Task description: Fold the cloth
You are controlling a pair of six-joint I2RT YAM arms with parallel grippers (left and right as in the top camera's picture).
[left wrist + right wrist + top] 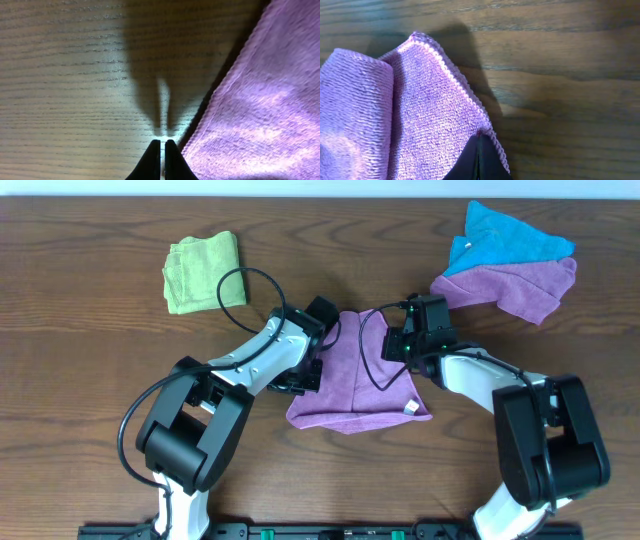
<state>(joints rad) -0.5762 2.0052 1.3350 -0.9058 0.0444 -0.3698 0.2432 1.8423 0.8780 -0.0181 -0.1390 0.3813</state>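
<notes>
Cloth (260,115) fills the right of my left wrist view, its hem just beside my left fingers (162,150), which are pressed together, empty, on bare desk (65,75). My right fingers (478,150), also pressed together, sit at the hem itself with cloth spreading up-left; whether they catch any of it I cannot tell. Overhead, it lies mid-frame between my arms, long axis top to bottom. I judge the right arm nearer.

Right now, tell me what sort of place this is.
Probably a robot test bench: a black-and-white left robot arm and its right twin reach over a dark wood-grain table, with a square magenta-purple microfibre cloth between them and a light green cloth aside.
</notes>
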